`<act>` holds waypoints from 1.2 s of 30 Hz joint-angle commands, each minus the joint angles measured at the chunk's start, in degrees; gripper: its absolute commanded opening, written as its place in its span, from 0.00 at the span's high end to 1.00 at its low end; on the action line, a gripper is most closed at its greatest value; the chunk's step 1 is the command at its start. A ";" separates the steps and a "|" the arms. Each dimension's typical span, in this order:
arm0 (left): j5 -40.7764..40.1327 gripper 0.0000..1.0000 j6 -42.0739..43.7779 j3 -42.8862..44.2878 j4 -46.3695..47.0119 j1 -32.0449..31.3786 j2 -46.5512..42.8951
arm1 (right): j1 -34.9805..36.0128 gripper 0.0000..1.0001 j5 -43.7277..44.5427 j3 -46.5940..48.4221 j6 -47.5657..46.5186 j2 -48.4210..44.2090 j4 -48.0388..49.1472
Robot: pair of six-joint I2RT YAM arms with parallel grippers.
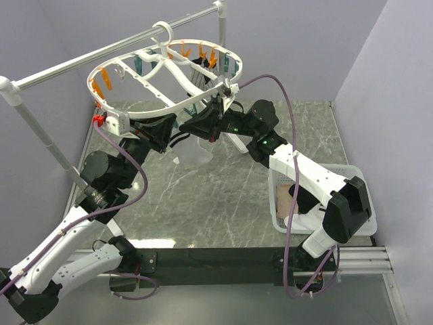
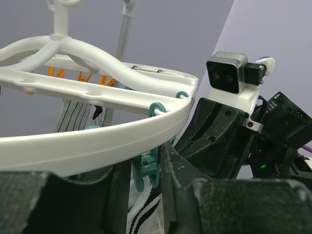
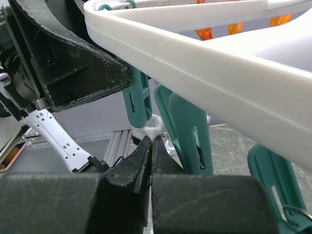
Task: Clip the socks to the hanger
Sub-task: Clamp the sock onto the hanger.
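STEP: likely feeding the sock's edge into a clip | LEFT: left gripper [image 2: 145, 184] closed on teal clip [image 2: 147, 165] under the hanger [image 1: 162, 108], at its near-right rim | RIGHT: right gripper [image 3: 150, 148] closed, pinching white sock [image 3: 152, 129] just beside the clips | DO: hold clip squeezed, lift fabric fully in, then release | FEEL: sock soft, limp; clip and rim hard, smooth plastic

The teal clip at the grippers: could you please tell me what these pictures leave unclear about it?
Top external: the teal clip is mostly hidden behind the left gripper and right gripper.
Left wrist: the striped sock runs off the bottom edge; the fingers hide whether the clip bites it.
Right wrist: the white scrap at the fingertips is too small to identify.
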 commanded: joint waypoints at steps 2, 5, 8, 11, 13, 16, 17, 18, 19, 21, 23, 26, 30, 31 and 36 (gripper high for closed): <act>4.93 0.73 0.04 1.00 0.73 -0.30 -0.62 | 0.28 1.00 -0.25 2.77 0.12 -0.86 3.01; 5.63 0.74 -0.05 0.92 0.82 -0.30 -0.53 | 0.28 1.00 0.80 3.21 -0.84 -0.77 1.61; 5.64 0.74 0.03 0.83 0.91 -0.22 -0.45 | 0.28 1.00 0.72 3.73 -0.67 -0.50 1.17; 5.90 0.73 0.12 0.83 0.73 -0.30 -0.45 | 0.20 1.00 0.89 4.08 -0.40 -0.24 1.17; 5.64 0.73 0.30 1.09 0.47 -0.30 -0.27 | 0.19 1.00 0.46 4.17 -0.23 -0.24 1.60; 5.46 0.74 0.48 1.00 0.11 -0.30 -0.01 | 0.19 1.00 -0.16 3.73 0.39 -0.85 2.75; 5.63 0.74 0.56 1.09 0.11 -0.30 -0.01 | 0.19 1.00 -0.16 3.73 0.13 -0.94 2.58; 5.72 0.74 0.65 1.00 0.11 -0.30 -0.01 | 0.11 1.00 -0.42 3.91 0.04 -1.12 2.31; 5.64 0.74 0.83 0.92 0.29 -0.30 0.08 | 0.19 1.00 -0.51 4.00 -0.14 -1.12 2.14; 5.55 0.74 1.00 0.74 0.38 -0.30 0.08 | 0.11 1.00 -1.13 4.43 -0.05 -1.12 1.96; 6.16 0.74 1.09 0.74 0.38 -0.22 -0.09 | 0.11 1.00 -1.04 4.96 0.12 -0.77 1.09; 6.95 0.74 1.27 0.48 0.82 -0.21 -0.45 | 0.11 1.00 -0.69 6.72 0.04 -0.15 -1.55; 7.30 0.74 1.88 0.30 0.82 -0.22 -0.45 | 0.19 1.00 -0.43 7.86 1.18 -0.06 -3.30; 7.48 0.74 1.97 0.30 0.73 -0.30 -0.53 | 0.19 1.00 -0.60 8.13 1.09 -0.15 -3.66; 7.39 0.74 2.93 0.12 1.08 -0.30 -0.45 | 0.11 1.00 -1.57 9.80 0.83 -0.50 -6.82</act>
